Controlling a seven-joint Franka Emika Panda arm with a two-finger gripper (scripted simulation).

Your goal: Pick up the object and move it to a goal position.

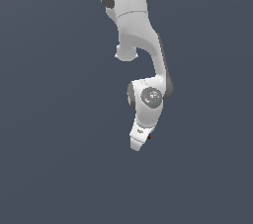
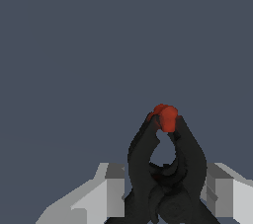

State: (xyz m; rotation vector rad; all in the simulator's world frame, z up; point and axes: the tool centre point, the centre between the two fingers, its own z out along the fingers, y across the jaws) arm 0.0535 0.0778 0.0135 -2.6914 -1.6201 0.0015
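I see one clamp [image 2: 165, 168], black with one red tip, and it sits between my end effector [image 1: 139, 140] fingers [image 2: 114, 188], gripped. My arm [image 1: 143, 55] hangs down, wrist bent.

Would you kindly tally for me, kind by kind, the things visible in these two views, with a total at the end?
White robot arm with white gripper: 1
Small black clamp with a red-orange tip, sitting between the gripper's fingers: 1
Total: 2
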